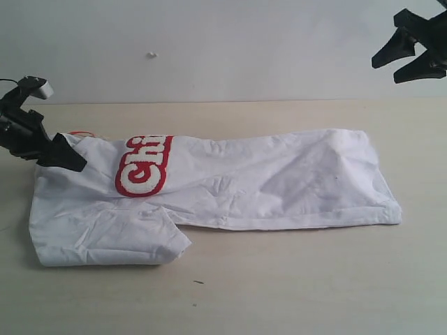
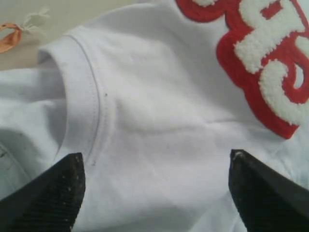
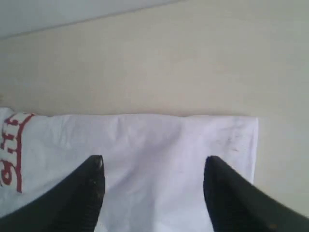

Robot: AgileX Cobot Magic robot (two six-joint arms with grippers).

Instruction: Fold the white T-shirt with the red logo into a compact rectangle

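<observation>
The white T-shirt (image 1: 265, 185) lies folded lengthwise on the table, collar end at the left, hem at the right. Part of the red logo (image 1: 142, 167) shows near the collar end and fills a corner of the left wrist view as the red logo (image 2: 263, 63). My left gripper (image 1: 66, 157) is open, low over the shirt's left end; its fingers straddle cloth beside the ribbed collar (image 2: 84, 96) without pinching it. My right gripper (image 1: 397, 64) hangs open high above the table's far right, with the T-shirt (image 3: 145, 145) and its hem below it.
The light wooden table (image 1: 293, 286) runs bare in front of and behind the shirt. A sleeve (image 1: 119, 241) sticks out toward the front at the left. An orange neck tag (image 2: 8, 36) lies on the table beside the collar. A pale wall (image 1: 209, 42) stands behind.
</observation>
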